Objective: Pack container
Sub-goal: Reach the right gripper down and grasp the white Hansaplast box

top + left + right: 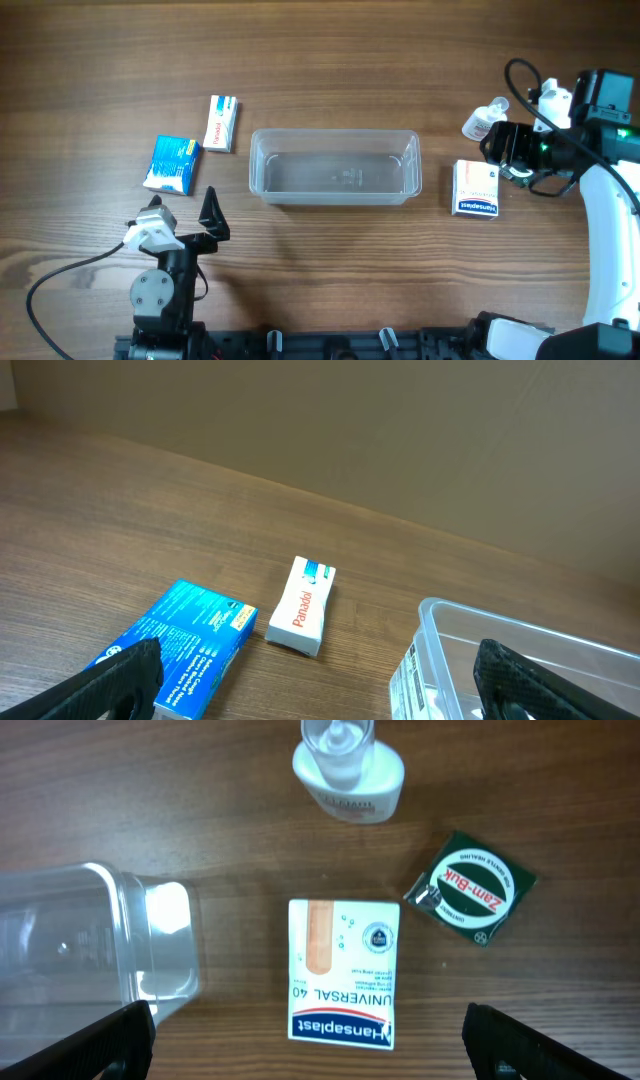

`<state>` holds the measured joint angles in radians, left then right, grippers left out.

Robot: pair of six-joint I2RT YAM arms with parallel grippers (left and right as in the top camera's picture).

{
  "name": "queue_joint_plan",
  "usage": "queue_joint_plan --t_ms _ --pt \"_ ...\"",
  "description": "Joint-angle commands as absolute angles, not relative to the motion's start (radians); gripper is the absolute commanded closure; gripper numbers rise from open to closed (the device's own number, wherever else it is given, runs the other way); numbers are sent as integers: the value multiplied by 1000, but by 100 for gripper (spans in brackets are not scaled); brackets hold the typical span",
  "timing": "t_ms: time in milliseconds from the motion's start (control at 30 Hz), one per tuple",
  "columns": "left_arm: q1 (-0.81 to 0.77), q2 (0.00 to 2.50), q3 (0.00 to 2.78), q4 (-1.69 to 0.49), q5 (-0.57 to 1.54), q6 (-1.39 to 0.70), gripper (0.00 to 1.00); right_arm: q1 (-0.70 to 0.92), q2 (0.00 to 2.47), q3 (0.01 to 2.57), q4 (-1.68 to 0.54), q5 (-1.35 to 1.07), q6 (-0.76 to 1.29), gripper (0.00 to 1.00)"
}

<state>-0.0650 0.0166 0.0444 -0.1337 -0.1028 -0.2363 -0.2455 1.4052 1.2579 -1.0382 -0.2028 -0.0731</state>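
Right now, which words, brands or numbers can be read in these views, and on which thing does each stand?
"Panadol": white box, in red letters.
"Hansaplast", "UNIVERSAL", "40": plaster box, seen upside down.
"Zam-Buk": green packet; its smaller print is unreadable.
Blue box: print too small to read.
Bottle: label blurred.
Container: sticker on its wall is unreadable.

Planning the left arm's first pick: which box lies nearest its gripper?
The blue box, just ahead of the left gripper; the white Panadol box lies farther back.
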Motion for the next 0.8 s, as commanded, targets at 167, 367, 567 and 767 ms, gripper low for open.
queue_joint_plan --t_ms 167,367,567,767 --pt "-60 14 37 -131 -94 -213 0 -244 1446 1183 -1057 -230 -126 0" --pt "-60 14 37 -131 -94 -213 0 -188 1491 1099 -961 -155 -104 0" --pt "-60 14 37 -131 -94 -213 0 -180 1568 1056 -931 -63 -68 0" --pt "-60 14 37 -131 -94 -213 0 -179 1686 986 -822 -66 -52 0"
